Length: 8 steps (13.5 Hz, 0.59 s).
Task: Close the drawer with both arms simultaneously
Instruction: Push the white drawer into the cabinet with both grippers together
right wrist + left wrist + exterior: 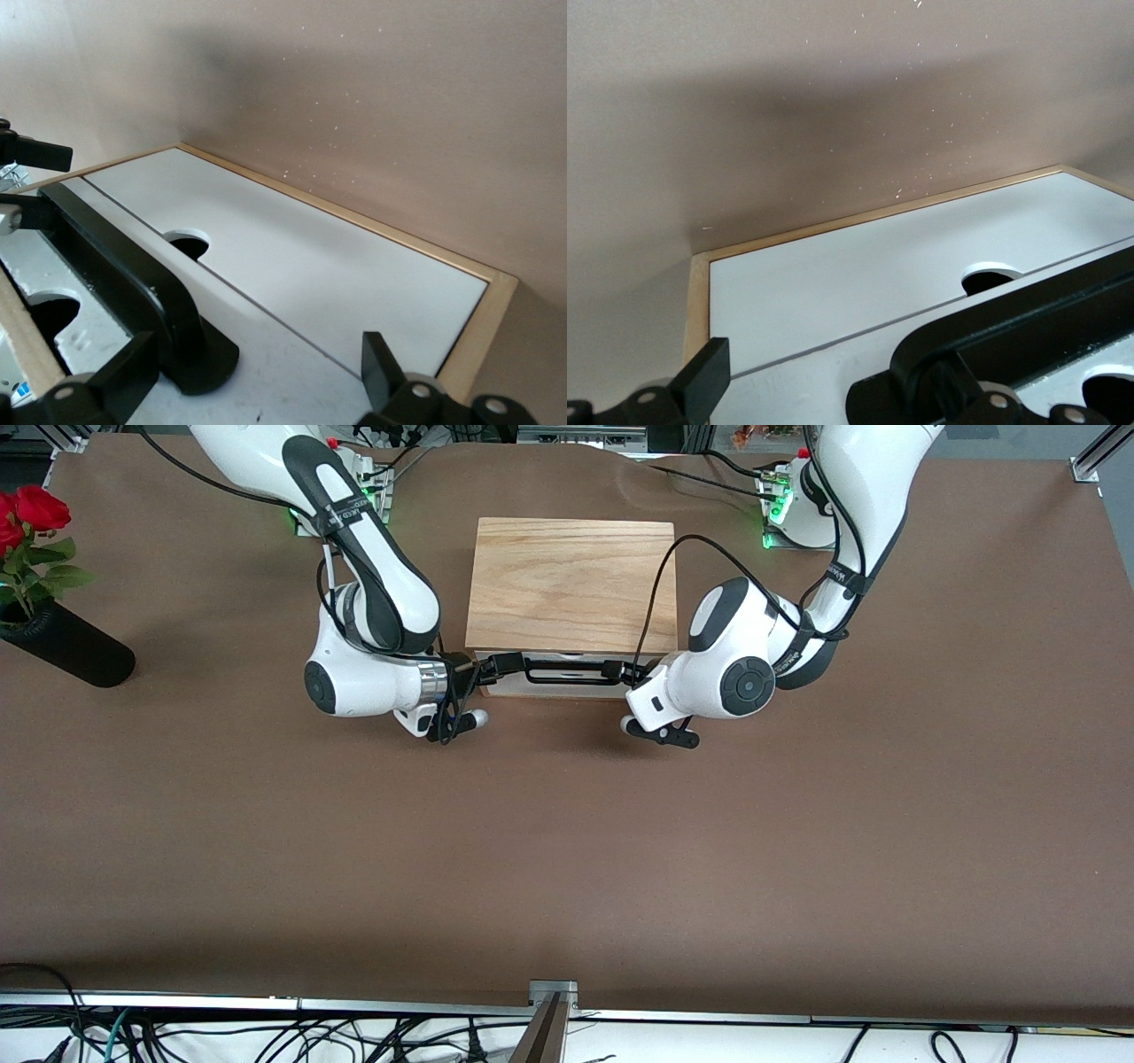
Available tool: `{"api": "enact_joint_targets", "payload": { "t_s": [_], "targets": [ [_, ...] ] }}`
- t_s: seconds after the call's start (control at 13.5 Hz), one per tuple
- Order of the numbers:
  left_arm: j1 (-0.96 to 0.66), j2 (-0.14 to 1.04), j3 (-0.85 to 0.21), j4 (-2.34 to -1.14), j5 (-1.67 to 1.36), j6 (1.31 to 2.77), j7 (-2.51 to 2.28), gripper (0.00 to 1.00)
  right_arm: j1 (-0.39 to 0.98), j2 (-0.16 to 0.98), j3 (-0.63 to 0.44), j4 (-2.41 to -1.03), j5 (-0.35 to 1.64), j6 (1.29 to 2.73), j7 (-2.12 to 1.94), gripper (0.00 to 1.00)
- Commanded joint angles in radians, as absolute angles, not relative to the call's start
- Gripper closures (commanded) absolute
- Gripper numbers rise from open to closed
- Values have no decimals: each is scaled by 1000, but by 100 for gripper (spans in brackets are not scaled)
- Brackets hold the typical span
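The front view looks down from high across the table (567, 850) at both arms, while each wrist view sits close against the drawer (859, 274) front, sharing its white panel and black handle (115, 266).

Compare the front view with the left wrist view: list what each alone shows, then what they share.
Front view only: the oak box top, both arms, the right end effector, a vase of red roses toward the right arm's end.

Left wrist view only: a second white panel beneath the drawer front, and its finger notch.

Shared: the black bar handle, the left end effector at it, the brown table.
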State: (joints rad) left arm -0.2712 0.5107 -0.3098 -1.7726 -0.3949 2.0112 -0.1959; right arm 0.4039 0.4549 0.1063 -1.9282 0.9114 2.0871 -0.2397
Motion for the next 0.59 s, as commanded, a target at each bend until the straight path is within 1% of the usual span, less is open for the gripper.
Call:
{"api": "enact_joint_targets", "payload": {
  "t_s": [0.0,0.07,0.15,0.22,0.37,0.52],
  "targets": [
    [-267,462,-316,-1815,-419,1918,-183,0,403,422,118,-1973,928,2091,-264,0],
    [-265,459,-316,-1810,-419,1917,-183,0,402,414,111,-1958,925,2089,-261,0],
    [-264,450,-316,-1804,-417,1917,-181,0,402,405,82,-1936,913,2073,-252,0],
    [-262,431,-316,-1799,-417,1917,-181,0,400,403,36,-1907,911,2024,-252,0],
    [-256,378,-314,-1793,-416,1919,-181,0,382,414,-62,-1786,864,1866,-249,0],
    [-253,301,-311,-1790,-400,1917,-178,0,356,437,-136,-1657,798,1731,-249,0]
  ]
}}
